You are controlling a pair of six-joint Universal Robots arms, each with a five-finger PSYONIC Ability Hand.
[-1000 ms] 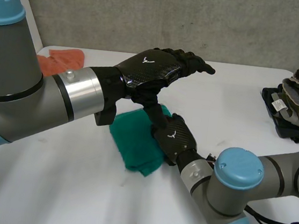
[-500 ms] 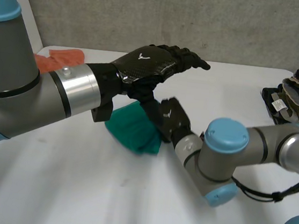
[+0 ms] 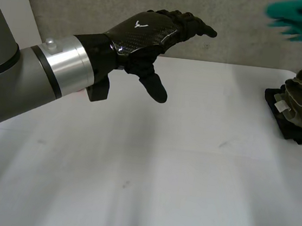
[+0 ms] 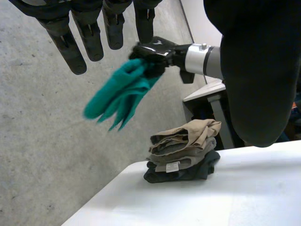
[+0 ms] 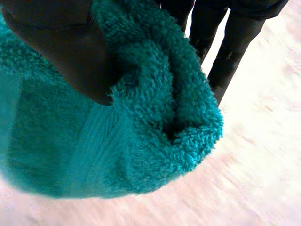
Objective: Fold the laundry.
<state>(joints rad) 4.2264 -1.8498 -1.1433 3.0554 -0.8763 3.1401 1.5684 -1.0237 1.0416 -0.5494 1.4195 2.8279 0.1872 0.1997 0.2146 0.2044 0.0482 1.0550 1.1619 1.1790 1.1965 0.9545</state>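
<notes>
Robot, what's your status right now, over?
Left robot hand open above white table. Right robot hand shut on teal terry towel, aloft near folded clothes stack. Path unobstructed.

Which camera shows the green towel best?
The left wrist view: the whole green towel dangles in the air from the right hand. The right wrist view is a fluffy close-up of part of it; the head view catches a piece at its edge.

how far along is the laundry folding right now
Done: a stack of folded clothes sits at the right edge of the table. In hand: the right hand grips the green towel, lifted clear of the table, in the air up by that stack. The left hand hovers open, holding nothing. Left: the towel probably has to be set down on or beside the stack.
</notes>
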